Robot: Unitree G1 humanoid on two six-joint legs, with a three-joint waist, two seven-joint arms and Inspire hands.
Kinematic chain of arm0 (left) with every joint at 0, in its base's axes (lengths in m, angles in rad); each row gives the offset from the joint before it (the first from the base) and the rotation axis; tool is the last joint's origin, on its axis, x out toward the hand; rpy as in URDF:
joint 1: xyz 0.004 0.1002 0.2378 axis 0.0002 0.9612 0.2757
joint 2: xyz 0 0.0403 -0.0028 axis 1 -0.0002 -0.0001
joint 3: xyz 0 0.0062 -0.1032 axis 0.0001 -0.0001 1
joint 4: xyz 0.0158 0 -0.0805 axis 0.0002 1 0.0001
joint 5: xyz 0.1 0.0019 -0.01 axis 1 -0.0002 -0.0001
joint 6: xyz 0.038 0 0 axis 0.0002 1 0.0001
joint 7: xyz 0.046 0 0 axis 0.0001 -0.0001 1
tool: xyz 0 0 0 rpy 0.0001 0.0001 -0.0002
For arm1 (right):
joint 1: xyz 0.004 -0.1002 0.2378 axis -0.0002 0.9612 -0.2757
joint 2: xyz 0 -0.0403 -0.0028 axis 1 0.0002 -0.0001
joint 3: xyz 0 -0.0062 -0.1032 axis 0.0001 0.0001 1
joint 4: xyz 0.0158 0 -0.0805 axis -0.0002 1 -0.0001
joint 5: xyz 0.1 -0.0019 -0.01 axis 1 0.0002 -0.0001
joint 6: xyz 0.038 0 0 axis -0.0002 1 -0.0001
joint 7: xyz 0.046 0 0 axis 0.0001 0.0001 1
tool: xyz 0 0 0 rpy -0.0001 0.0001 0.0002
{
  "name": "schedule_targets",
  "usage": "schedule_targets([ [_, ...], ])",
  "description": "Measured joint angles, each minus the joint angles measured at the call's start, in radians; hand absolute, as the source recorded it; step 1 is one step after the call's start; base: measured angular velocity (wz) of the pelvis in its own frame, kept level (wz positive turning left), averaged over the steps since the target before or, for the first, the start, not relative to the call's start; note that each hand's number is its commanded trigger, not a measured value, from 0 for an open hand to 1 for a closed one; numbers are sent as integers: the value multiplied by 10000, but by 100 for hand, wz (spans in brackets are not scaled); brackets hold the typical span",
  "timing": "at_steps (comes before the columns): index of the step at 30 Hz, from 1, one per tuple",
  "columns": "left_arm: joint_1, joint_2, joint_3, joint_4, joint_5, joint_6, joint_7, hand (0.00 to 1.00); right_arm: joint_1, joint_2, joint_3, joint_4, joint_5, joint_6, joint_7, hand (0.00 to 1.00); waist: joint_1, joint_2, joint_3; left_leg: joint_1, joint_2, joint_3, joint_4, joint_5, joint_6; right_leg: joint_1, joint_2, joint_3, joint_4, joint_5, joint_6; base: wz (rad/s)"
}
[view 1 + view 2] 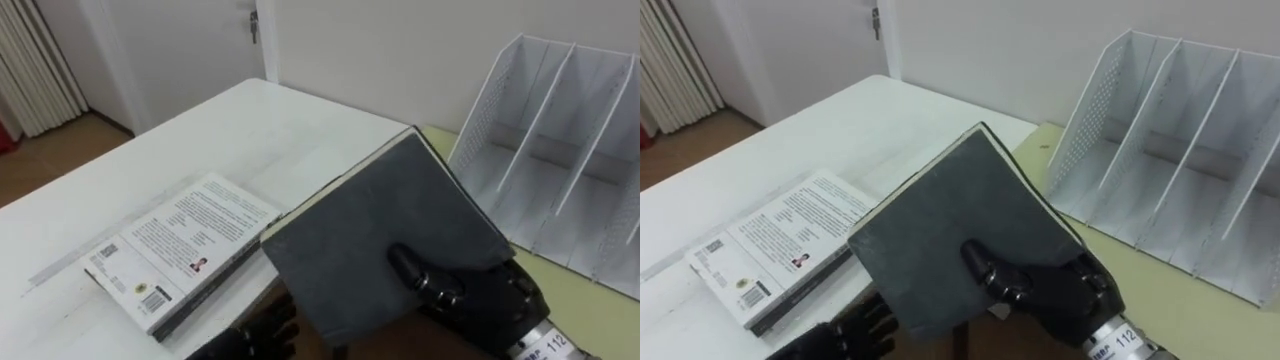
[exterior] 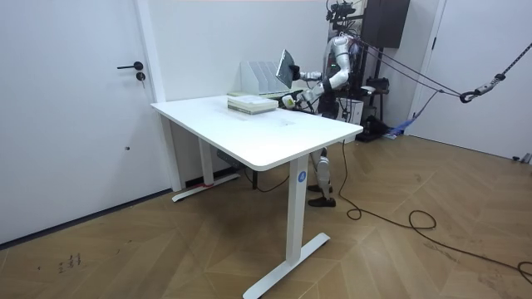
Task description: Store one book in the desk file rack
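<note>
A dark grey book is held tilted above the white table, and my right hand is shut on it, thumb on the cover near its lower right. The same grey book and right hand show in the right eye view. My left hand sits low, just under the book's lower corner. The white file rack with upright dividers stands to the right, apart from the book. In the room view the grey book is raised beside the rack.
A white-covered book, back cover up, lies on another on the table to my left. A yellow-green table stands under the rack. A wall and a door stand beyond the table's far edge.
</note>
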Motion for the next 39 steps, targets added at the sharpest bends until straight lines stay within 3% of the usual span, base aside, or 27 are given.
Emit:
schedule_targets([
  [3,0,-48,-489,394,89,-116,89,0,-79,303,-24,-74,-243,-153,-326,100,-180,-111,-11,17,11,85,-45,-3,-1,-14,83,123,-41,3,4,-8],
  [7,-3,-356,-1006,1055,483,-191,201,0,-240,642,-41,-74,-862,-352,-1115,100,-298,-92,-26,25,36,250,-142,-2,2,-40,104,207,-164,64,18,-9],
  [10,-4,-390,-1294,1552,505,-213,285,0,-239,733,-34,-74,-1462,-437,-1765,100,-291,-84,-45,0,48,329,-183,-3,1,-165,145,360,-114,71,16,-11],
  [16,-10,-476,-1494,2165,749,-415,682,0,-239,1057,128,-87,-3177,-553,-3423,100,-332,-89,-67,-27,105,547,-216,-7,-11,-305,195,454,19,85,-6,-9],
  [22,-305,-1072,-1488,4372,753,-985,1156,0,-346,1069,189,-211,-5310,-636,-5078,100,-300,-168,-114,42,106,834,-293,-6,-13,-448,242,699,173,84,-1,-16],
  [26,-248,-1180,-1463,5267,754,-1021,1358,0,-459,1092,-114,-726,-6343,-731,-5921,100,-296,-241,-137,22,115,900,-315,-10,-20,-524,254,706,144,85,-2,-8],
  [29,-273,-1187,-1430,5855,773,-1140,1608,0,-852,1084,-297,-825,-6614,-1011,-6676,100,-365,-231,-159,22,118,896,-326,-8,-20,-464,270,699,-1,148,5,0],
  [34,-227,-1409,-894,6648,1061,-1533,2175,0,-1123,1080,-696,-920,-6906,-1371,-7887,100,-294,-223,-165,88,122,951,-468,-8,-19,-358,276,710,-26,154,12,-1],
  [39,-253,-1457,-369,7796,1065,-1788,2389,0,-1399,1020,-1085,-931,-6878,-1375,-8614,100,-267,-229,-162,218,131,1064,-661,-12,-27,-347,317,705,-49,154,11,-12],
])
